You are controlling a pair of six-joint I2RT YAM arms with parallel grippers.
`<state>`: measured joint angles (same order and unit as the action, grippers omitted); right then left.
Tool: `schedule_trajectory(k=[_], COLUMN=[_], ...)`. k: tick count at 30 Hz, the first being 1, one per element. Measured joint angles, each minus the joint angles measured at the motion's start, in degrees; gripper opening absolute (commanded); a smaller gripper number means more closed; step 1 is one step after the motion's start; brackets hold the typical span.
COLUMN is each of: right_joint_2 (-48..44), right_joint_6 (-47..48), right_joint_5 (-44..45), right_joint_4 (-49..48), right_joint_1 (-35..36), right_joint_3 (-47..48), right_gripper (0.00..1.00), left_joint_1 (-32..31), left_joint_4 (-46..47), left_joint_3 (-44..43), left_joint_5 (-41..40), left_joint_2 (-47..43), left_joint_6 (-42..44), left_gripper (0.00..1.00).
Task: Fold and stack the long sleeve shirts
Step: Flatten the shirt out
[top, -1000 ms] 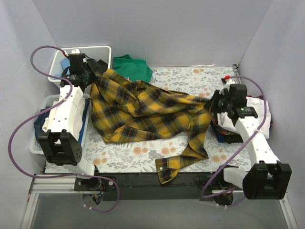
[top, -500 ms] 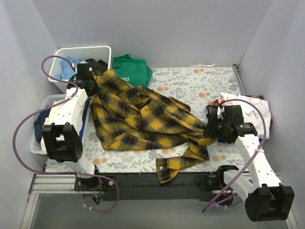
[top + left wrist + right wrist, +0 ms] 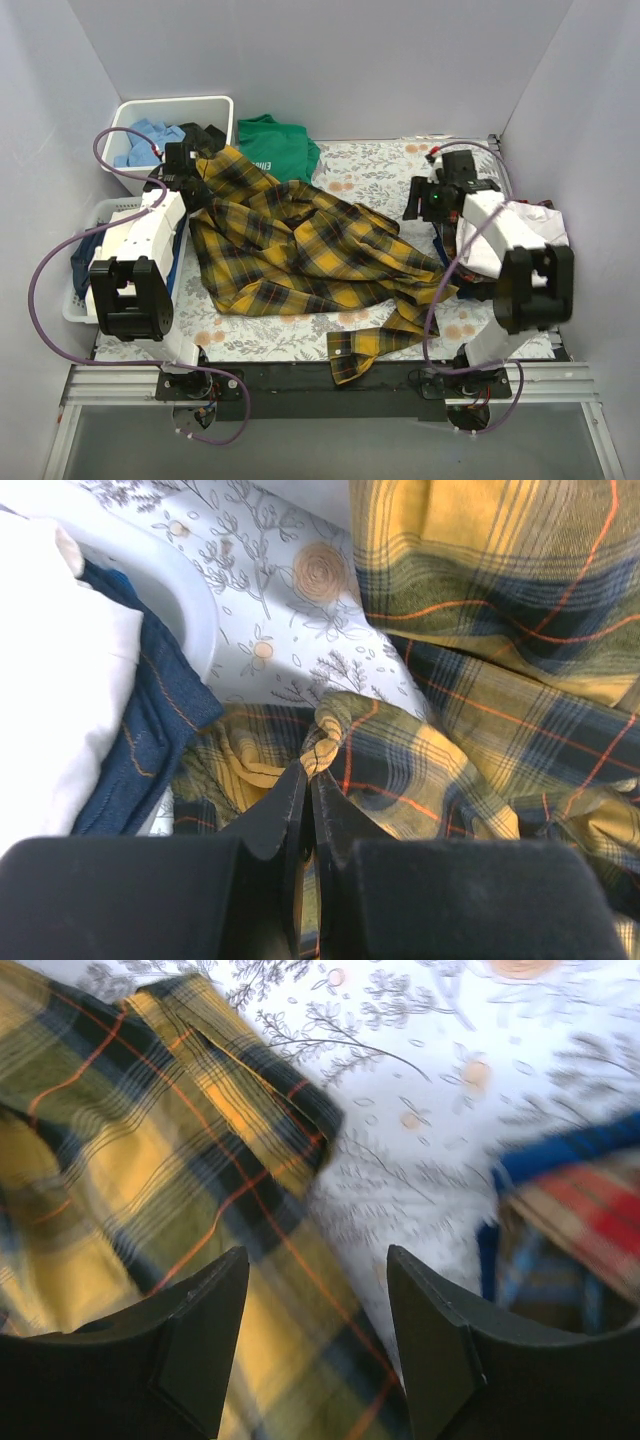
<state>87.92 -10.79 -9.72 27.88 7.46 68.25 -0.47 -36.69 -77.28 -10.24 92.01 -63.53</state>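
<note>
Yellow-and-black plaid flannel shirt (image 3: 300,250): spread crumpled over the floral table cover (image 3: 400,165), between the two grippers; one cuff is draped over the near table edge.
Left gripper (image 3: 308,780): closed tight; a bunched fold of the plaid shirt's edge is pinched at the fingertips.
Right gripper (image 3: 315,1270): jaws set wide apart, nothing held; plaid fabric is seen below the jaws, bare table cover ahead.
White shirt (image 3: 525,230): laid just right of the right gripper, under that arm, above a blue-and-red cloth (image 3: 560,1210).
Denim garment (image 3: 150,730): lodged in the white basket (image 3: 190,590) just left of the left gripper.
Green T-shirt (image 3: 275,140): located beyond the left gripper, beside the white bin (image 3: 225,105).
</note>
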Motion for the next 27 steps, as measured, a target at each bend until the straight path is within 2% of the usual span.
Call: schedule_trajectory(k=[4,9,12,17,20,27], right_joint_2=[14.9,24.6,28.3,33.7,36.3,36.2], right_joint_6=[1.6,3.6,4.8,6.4,7.4,8.5], right_joint_5=[-2.3,-3.3,-3.5,-2.6,-1.3,2.8], right_joint_4=[-0.4,0.6,0.9,1.0,2.4,2.6], right_joint_1=[2.5,4.7,5.2,6.0,7.2,11.8], right_joint_3=[7.3,15.6,21.5,27.2,27.3,27.1], right_gripper=[0.65,0.70,0.69,0.63,0.63,0.60], left_joint_1=[0.0,0.0,0.0,0.0,0.0,0.0], left_joint_4=[0.4,1.2,1.2,1.2,1.2,1.2], left_joint_3=[0.5,0.5,0.5,0.5,0.5,1.0], left_joint_5=[1.3,2.7,3.3,3.7,3.9,4.7], left_joint_2=[-0.2,-0.2,-0.2,-0.2,-0.2,-0.2], left_joint_6=[-0.2,-0.6,-0.8,-0.8,-0.8,-0.7], left_gripper=[0.00,0.00,0.00,0.00,0.00,0.00])
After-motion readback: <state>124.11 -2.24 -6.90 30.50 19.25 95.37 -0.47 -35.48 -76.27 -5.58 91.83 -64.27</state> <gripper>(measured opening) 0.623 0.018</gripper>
